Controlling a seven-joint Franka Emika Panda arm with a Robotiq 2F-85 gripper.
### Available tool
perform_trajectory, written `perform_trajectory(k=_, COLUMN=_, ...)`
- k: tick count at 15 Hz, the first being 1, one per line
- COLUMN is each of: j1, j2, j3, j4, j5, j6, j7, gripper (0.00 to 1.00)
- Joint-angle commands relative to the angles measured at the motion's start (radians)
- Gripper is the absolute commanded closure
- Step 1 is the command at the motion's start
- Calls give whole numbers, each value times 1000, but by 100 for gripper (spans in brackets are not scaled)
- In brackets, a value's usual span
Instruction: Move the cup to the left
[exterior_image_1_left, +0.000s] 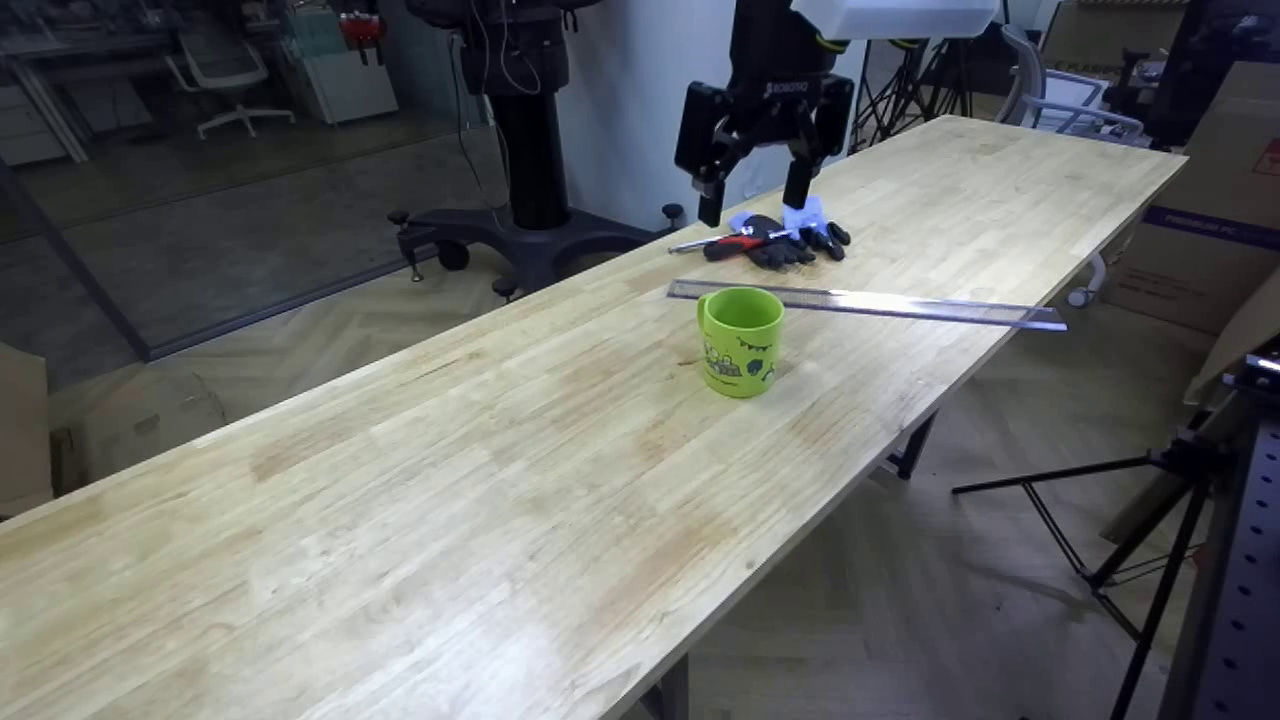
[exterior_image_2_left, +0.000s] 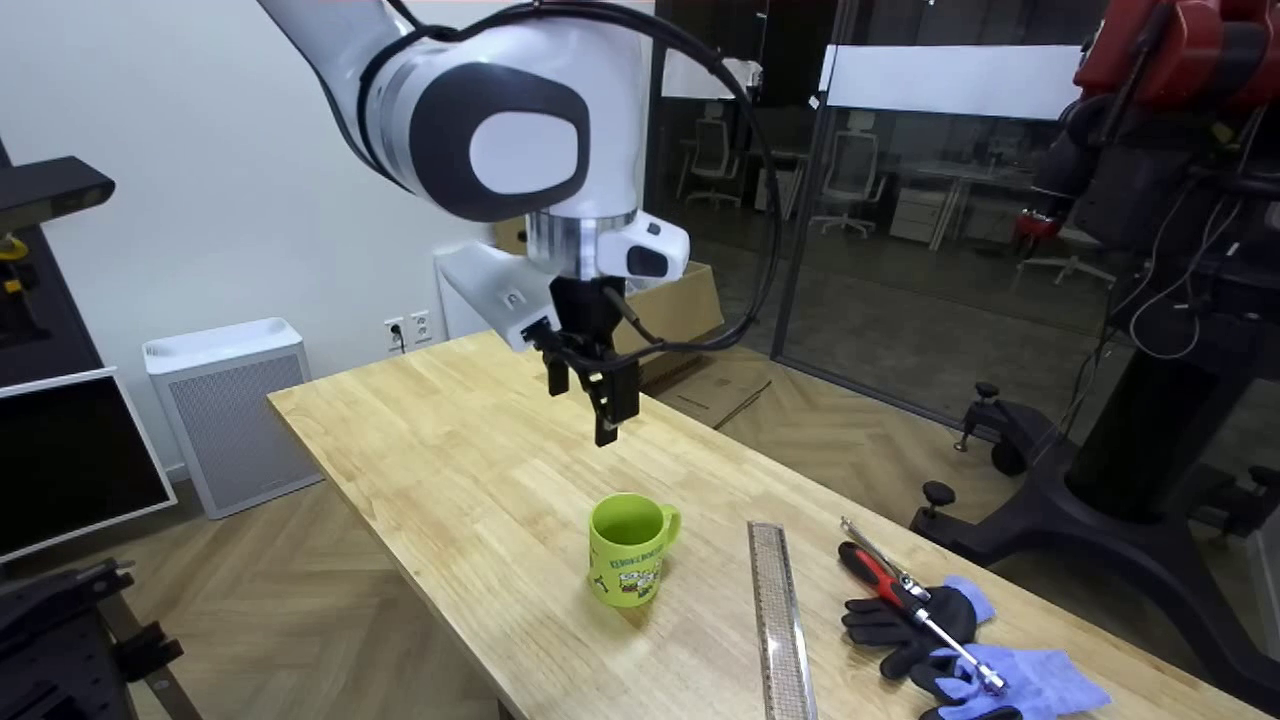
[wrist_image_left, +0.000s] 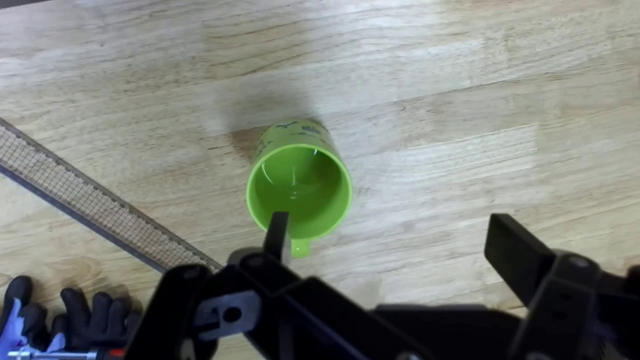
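Observation:
The cup, a lime-green mug with dark printed figures, stands upright on the wooden table in both exterior views. In the wrist view the cup is seen from above, its inside empty. Its loop handle points toward the bottom of that view. My gripper is open and empty, held in the air above the table and apart from the cup. The gripper also shows in an exterior view. In the wrist view the gripper has its left finger overlapping the cup's rim and partly covering it.
A clear ruler lies on the table near the cup. Dark and blue gloves lie beyond it, with a red-handled screwdriver on them. The table's long edges run on both sides.

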Motion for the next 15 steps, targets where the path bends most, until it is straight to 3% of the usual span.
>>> perform_trajectory(k=1, j1=1, j2=10, j3=-1, j4=1, j5=2, j6=2, j7=1, gripper=0)
perform_trajectory(k=7, j1=1, j2=56, j3=-4, j4=34, j5=-5, j6=-17, j7=10, gripper=0)
perform_trajectory(k=15, j1=-47, j2=302, j3=-19, j4=243, j5=6, j6=-125, j7=-25, gripper=0)
